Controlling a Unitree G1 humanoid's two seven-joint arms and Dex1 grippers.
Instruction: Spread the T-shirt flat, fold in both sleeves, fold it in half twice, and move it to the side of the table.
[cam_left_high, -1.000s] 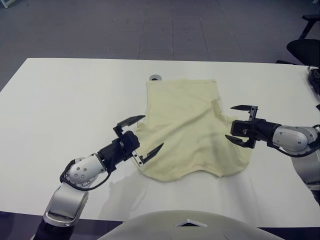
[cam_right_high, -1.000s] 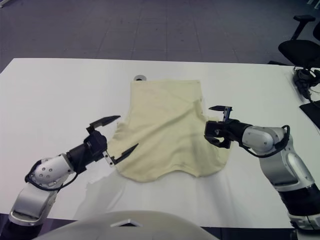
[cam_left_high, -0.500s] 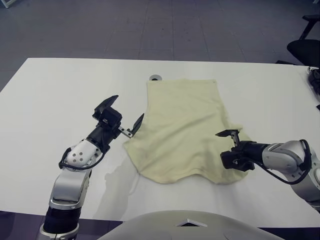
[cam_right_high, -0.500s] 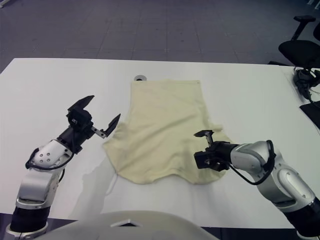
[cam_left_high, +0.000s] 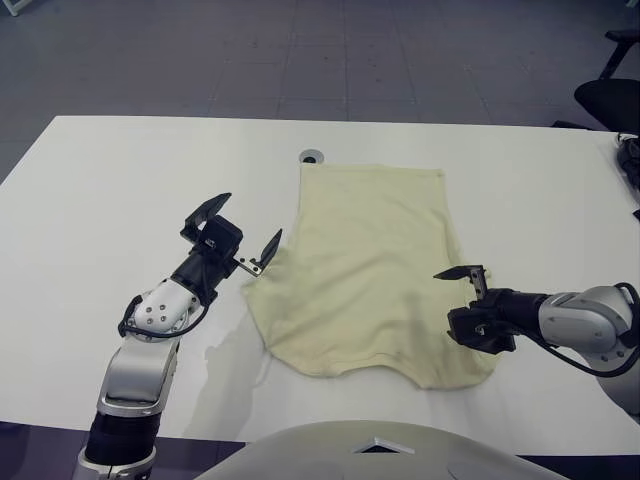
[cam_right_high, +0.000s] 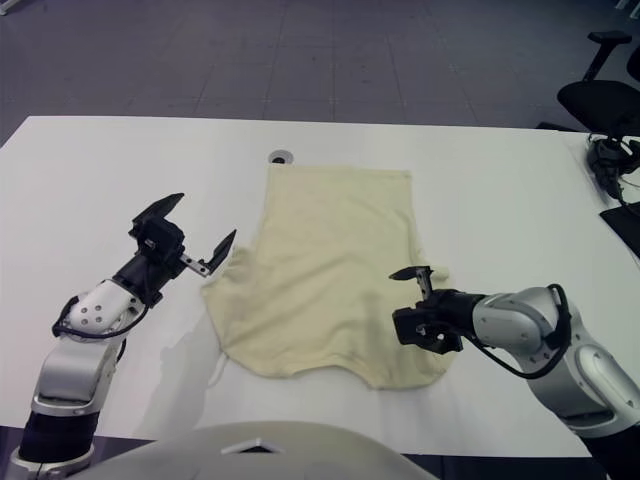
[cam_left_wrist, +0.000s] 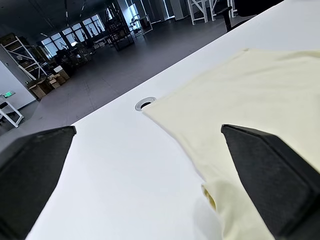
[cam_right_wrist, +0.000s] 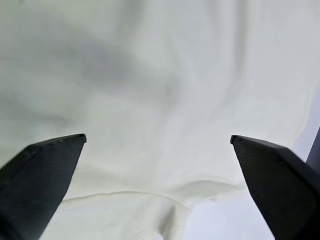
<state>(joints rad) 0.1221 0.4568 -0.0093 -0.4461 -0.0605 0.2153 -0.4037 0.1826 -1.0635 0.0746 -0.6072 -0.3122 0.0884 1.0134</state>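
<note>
A pale yellow T-shirt lies mostly spread on the white table, its far edge straight and its near edge curved and a little rumpled. My left gripper hangs open just off the shirt's left edge, with nothing between its fingers. In the left wrist view the shirt runs past one finger. My right gripper is open low over the shirt's near right part. The right wrist view has cloth spanning the gap between both fingers.
A round cable hole sits in the table at the shirt's far left corner. A black office chair stands beyond the table's right end, and dark gear lies at the right edge. Bare table stretches to the left.
My left gripper drew left off the shirt's edge, then stayed. My right gripper came nearer along the right side, and the shirt spread flatter toward the near right.
</note>
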